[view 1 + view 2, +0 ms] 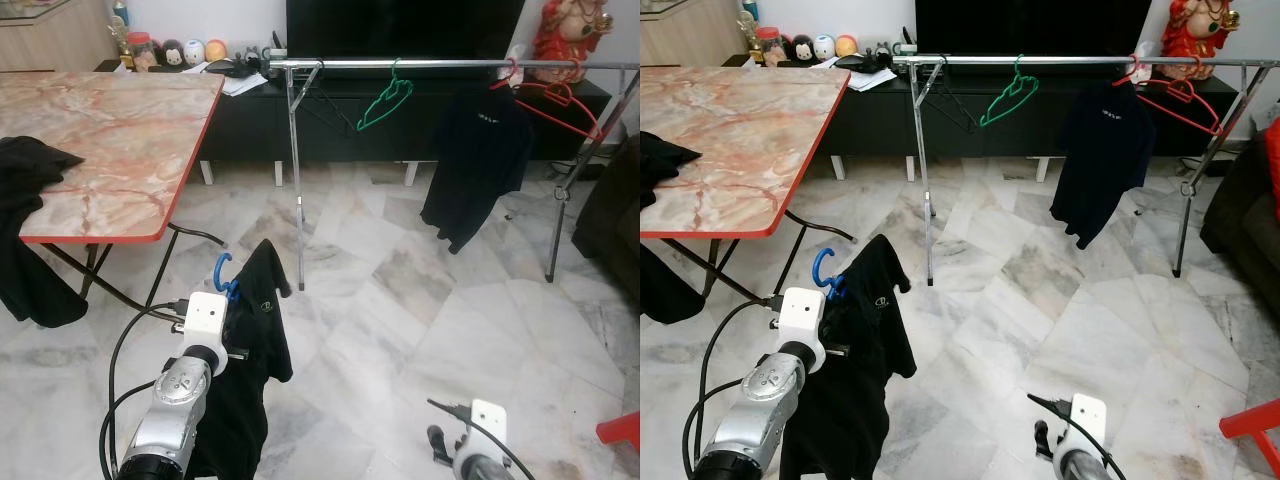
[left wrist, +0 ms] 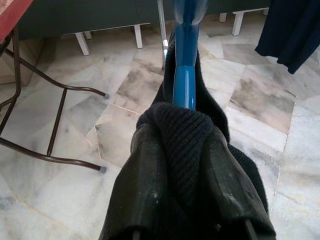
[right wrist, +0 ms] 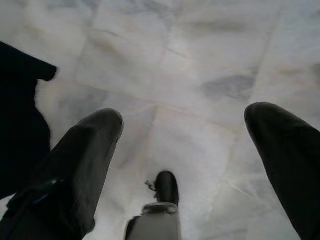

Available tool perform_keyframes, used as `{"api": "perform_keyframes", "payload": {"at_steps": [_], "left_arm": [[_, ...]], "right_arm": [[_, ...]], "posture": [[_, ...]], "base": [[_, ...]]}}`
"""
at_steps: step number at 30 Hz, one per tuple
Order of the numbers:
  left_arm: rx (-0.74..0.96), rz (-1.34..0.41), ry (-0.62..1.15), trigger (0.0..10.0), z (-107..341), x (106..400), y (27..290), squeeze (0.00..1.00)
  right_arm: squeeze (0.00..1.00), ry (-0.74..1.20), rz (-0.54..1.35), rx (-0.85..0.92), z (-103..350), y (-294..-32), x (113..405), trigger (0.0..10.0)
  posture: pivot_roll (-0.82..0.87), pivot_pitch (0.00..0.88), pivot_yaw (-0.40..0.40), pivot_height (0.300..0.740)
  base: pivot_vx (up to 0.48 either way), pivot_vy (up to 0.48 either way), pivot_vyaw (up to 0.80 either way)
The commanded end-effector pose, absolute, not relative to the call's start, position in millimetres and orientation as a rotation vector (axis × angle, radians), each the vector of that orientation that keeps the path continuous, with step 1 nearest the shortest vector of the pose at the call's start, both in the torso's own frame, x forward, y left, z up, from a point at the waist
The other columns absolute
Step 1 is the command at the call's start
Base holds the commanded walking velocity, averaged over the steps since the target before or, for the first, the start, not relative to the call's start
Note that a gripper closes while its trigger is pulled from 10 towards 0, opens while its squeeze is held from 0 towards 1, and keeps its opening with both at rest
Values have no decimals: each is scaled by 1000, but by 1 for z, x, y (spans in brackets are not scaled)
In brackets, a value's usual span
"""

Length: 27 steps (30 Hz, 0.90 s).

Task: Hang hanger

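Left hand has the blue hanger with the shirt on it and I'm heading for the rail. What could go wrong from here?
1. The left hand pinches the blue hanger through the black shirt's collar; the fabric could slip.
2. The shirt hangs low and may drag on the floor or brush the table.
3. The rail already carries a green hanger and a hung shirt; aim for the gap between them.

The floor (image 1: 420, 300) was pale marble tile with grey veining. A red-edged, marble-patterned surface (image 1: 110, 130) on dark folding legs stood to the left. Along the far wall ran a low black cabinet (image 1: 330, 120) on white feet, a dark screen (image 1: 400, 25) above it.
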<state>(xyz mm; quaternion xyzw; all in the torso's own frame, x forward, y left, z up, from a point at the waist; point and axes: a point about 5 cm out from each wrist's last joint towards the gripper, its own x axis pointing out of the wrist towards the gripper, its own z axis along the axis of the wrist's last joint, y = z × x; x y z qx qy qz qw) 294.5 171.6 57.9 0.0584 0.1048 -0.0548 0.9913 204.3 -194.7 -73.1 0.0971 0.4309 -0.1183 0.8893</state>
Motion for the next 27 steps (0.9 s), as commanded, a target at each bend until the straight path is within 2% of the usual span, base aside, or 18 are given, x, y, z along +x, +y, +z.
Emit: {"api": "perform_keyframes", "payload": {"at_steps": [1, 9, 12, 21, 27], "left_arm": [[134, -112, 156, 10000, 70, 302, 170, 0], [131, -70, 151, 10000, 70, 301, 176, 0], [146, -14, 159, 10000, 67, 295, 192, 0], [123, 165, 175, 10000, 64, 285, 228, 0], [124, 175, 175, 10000, 64, 284, 230, 0]], "right_arm": [[0, 913, -239, 191, -74, -190, 205, 10000], [0, 893, -194, 163, -63, -170, 228, 10000], [0, 914, -217, 152, -72, -191, 208, 10000], [0, 911, -184, 128, -70, -194, 211, 10000], [0, 910, -181, 127, -70, -194, 211, 10000]], "posture": [[-13, 0, -12, 740], [-23, 0, -21, 740], [-13, 0, -33, 740], [-28, 0, -48, 740], [-50, 0, -37, 740]], "base": [[0, -266, 0], [0, -318, 0], [0, -342, 0], [0, -343, 0], [0, -363, 0]]}}
